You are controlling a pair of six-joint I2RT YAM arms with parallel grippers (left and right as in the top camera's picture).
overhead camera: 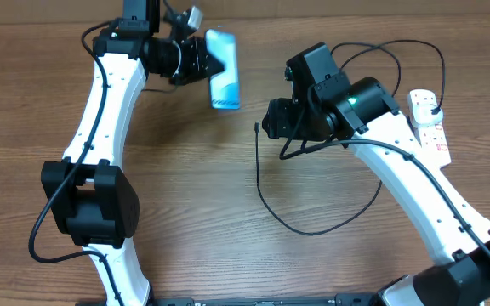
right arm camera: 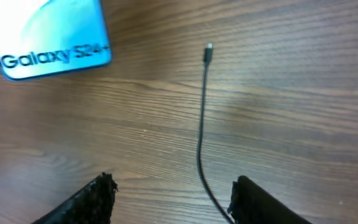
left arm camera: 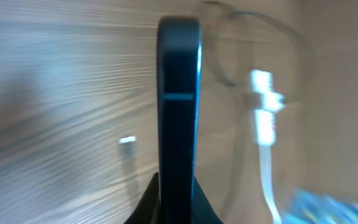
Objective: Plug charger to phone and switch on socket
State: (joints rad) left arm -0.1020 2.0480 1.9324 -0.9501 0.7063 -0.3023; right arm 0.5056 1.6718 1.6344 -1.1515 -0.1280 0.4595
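Observation:
My left gripper (overhead camera: 204, 58) is shut on the phone (overhead camera: 222, 69), holding it by the middle of one long side at the top middle of the table; the blue-teal screen faces up. In the left wrist view the phone (left arm camera: 179, 106) shows edge-on between the fingers (left arm camera: 178, 202). The charger's thin black cable (overhead camera: 266, 200) runs across the table, its connector tip (overhead camera: 256, 127) lying loose below the phone. My right gripper (overhead camera: 270, 119) is open just right of the tip; in the right wrist view the cable (right arm camera: 201, 124) passes between the open fingers (right arm camera: 173, 199), and the phone's end (right arm camera: 48, 37) is at upper left. The white socket (overhead camera: 428, 123) lies at far right.
The socket's thick white cord (left arm camera: 265, 162) shows blurred in the left wrist view. The black cable (overhead camera: 398, 47) loops from behind my right arm toward the socket. Bare wooden table (overhead camera: 194, 195) lies between the arms.

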